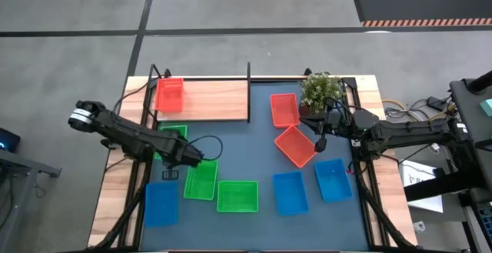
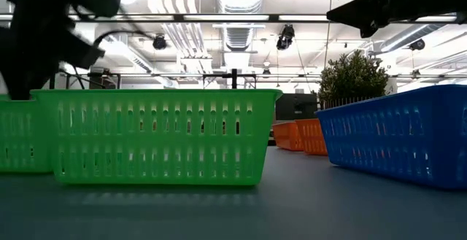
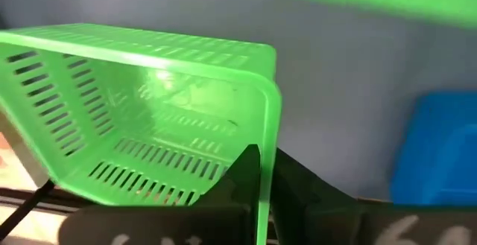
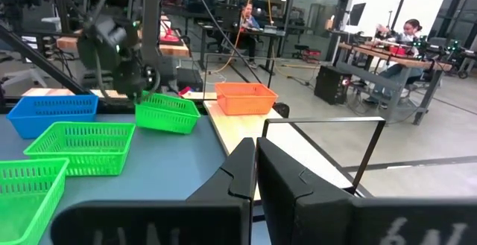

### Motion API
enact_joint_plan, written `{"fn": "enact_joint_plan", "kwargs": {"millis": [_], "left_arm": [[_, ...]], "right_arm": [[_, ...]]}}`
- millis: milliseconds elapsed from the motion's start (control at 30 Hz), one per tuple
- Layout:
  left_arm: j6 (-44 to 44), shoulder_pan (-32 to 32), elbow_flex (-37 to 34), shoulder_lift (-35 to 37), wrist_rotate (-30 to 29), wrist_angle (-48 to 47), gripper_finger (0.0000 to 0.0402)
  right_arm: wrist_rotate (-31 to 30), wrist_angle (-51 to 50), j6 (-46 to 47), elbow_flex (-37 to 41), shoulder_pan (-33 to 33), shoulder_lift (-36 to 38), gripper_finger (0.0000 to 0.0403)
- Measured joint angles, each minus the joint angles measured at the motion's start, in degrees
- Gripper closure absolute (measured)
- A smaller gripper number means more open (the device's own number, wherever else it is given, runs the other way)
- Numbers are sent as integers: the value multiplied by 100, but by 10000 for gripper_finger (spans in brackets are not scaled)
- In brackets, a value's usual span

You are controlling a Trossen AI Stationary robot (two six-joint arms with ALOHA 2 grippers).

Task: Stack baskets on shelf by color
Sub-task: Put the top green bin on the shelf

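Green basket (image 3: pixel 149 118): held tilted, one wall pinched between the fingers of the left tool (image 1: pixel 187 157), above the blue-grey mat (image 1: pixel 246 138) near the shelf's front edge. Shelf (image 1: pixel 215 99): wooden board at the desk's rear, carrying one red basket (image 1: pixel 169 93) at its left end. Loose on the mat: two more green baskets (image 1: pixel 237 195), three blue baskets (image 1: pixel 290 191), two red baskets (image 1: pixel 295 145) (by the potted plant (image 1: pixel 321 90)). Right tool (image 1: pixel 320 139): raised over the right-hand red baskets, fingers pressed together, holding nothing.
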State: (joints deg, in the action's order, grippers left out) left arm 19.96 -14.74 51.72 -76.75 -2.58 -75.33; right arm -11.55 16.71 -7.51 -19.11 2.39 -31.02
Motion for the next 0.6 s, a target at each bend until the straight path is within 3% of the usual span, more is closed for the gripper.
{"fn": "enact_joint_plan", "kwargs": {"millis": [300,500,600], "left_arm": [[199,-2,1800,-303,-28,-181,401],[-202,138,2874,-839,-1232,-222,401],[-497,440,3147,-1071,-1460,-219,401]], "right_arm": [[-2,-3,132,0,0,0,394],[-2,-24,147,-1,0,1,394],[-2,-32,149,-1,0,0,394]]}}
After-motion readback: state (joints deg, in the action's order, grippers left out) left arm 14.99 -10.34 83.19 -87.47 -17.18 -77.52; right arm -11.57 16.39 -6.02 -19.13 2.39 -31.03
